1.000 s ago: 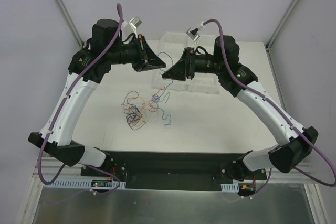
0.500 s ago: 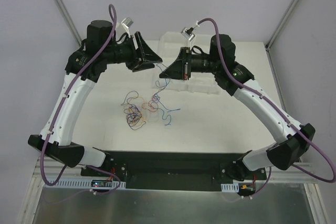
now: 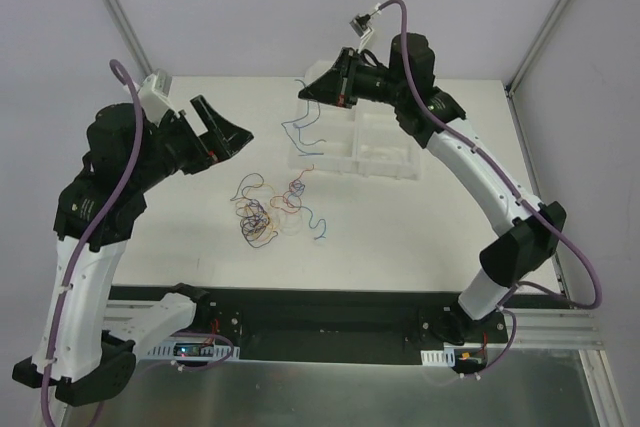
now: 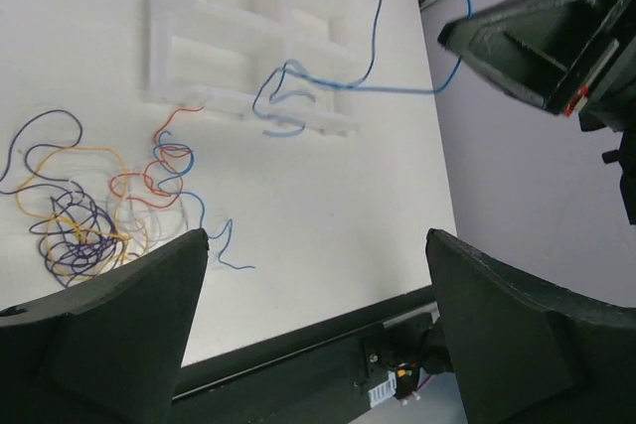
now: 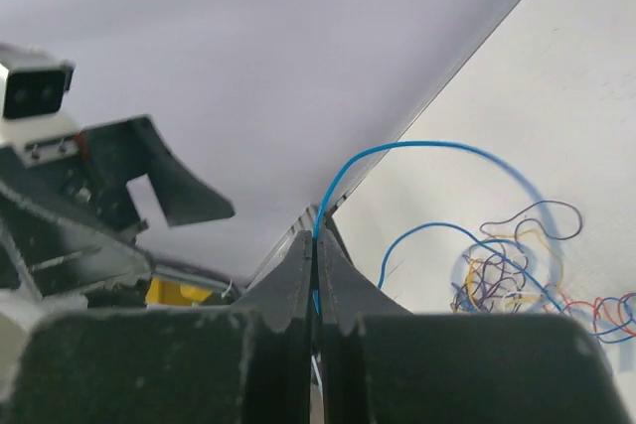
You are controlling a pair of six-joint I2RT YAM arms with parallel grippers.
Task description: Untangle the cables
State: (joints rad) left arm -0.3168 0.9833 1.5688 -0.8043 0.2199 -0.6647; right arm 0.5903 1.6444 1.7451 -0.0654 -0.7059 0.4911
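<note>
Right gripper (image 3: pixel 304 93) up over the far left corner of the tray (image 3: pixel 385 152), pinched shut on the blue cable (image 3: pixel 297 123). Hanging from there in loose loops to the tray edge; lower end hard to follow against the white plastic. Left gripper (image 3: pixel 222 127) spread wide, holding nothing, left of and above the tangle (image 3: pixel 265 212). Tangle on the table (image 3: pixel 450 217), near the tray: red, orange, purple strands, not separable by eye. In right wrist view blurred and cut off at the edge.

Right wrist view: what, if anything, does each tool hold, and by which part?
The right tool pinches the blue cable, partway along; the left tool holds nothing.
</note>
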